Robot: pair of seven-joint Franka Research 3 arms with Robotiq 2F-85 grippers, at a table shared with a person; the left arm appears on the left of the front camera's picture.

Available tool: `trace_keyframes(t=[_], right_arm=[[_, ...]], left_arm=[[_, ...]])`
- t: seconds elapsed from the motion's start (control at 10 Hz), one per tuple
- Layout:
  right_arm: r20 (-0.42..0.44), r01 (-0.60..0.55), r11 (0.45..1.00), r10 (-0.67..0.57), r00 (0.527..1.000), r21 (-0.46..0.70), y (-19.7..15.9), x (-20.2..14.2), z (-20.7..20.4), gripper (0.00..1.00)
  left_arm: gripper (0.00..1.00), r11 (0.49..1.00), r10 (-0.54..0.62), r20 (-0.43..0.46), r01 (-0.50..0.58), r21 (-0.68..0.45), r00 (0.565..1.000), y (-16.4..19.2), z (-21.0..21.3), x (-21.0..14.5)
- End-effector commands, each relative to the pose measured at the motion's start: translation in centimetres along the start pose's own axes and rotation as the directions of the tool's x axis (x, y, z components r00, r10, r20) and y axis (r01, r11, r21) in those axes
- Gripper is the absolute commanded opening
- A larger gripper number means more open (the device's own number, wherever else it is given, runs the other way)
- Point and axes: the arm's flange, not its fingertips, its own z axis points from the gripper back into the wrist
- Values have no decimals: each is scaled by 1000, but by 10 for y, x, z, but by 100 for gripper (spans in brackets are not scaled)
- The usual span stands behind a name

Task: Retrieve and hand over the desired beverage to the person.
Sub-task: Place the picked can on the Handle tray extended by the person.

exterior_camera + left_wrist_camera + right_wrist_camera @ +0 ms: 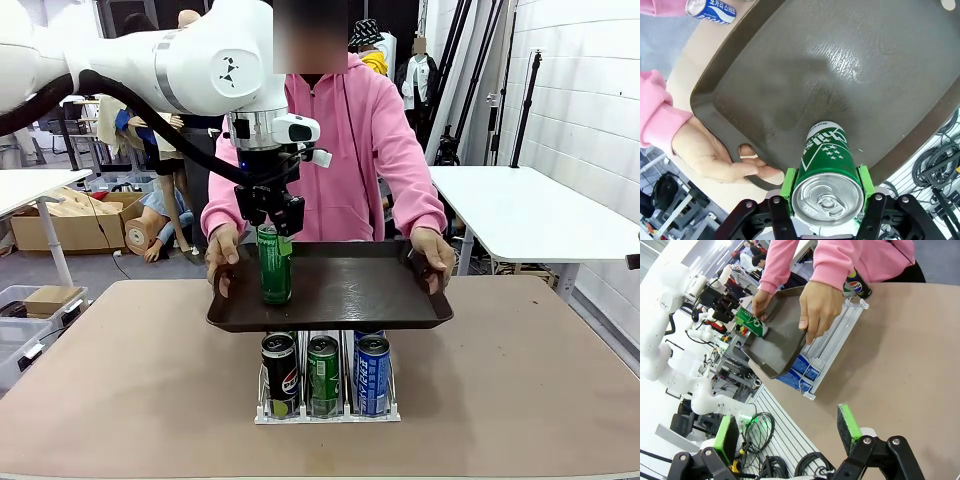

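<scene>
Front: the person (345, 130) holds a dark tray (350, 285) level above the surface (520, 380), one hand (222, 248) on the 9 o'clock rim and the other hand (432, 250) on the 3 o'clock rim. The left jaws are clenched on a green can (276, 265), which stands upright on the tray near the 9 o'clock rim. The tray's 3 o'clock half is bare. A can rack (330, 415) sits at 6 o'clock under the tray, with open surface on both sides.

Left wrist: the green pads (788, 182) press both sides of the can. The can's base is close to the tray's 6 o'clock rim, and a hand is at 8 o'clock.

Right wrist: the right jaws are released, holding nothing, over bare surface. The tray and rack are at 12 o'clock, close together.
</scene>
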Motion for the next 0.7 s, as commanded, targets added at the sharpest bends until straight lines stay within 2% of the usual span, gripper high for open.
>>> trace_keyframes(t=[0.0, 0.1, 0.5, 0.6], right_arm=[[7, -9, 1000, 9, 1000, 11, 0, 0, 0, 100], [7, -9, 1000, 9, 1000, 11, 0, 0, 0, 100], [7, -9, 1000, 9, 1000, 11, 0, 0, 0, 100], [7, -9, 1000, 9, 1000, 11, 0, 0, 0, 100]], left_arm=[[4, 1000, -19, 41, 20, -17, 999, 3, 2, -10], [21, 1000, -17, 42, 18, -15, 999, 3, 3, -11], [98, 1000, -1, 32, 2, -2, 999, 6, 22, -3], [100, 1000, -2, 43, 2, 6, 999, 5, 32, -2]])
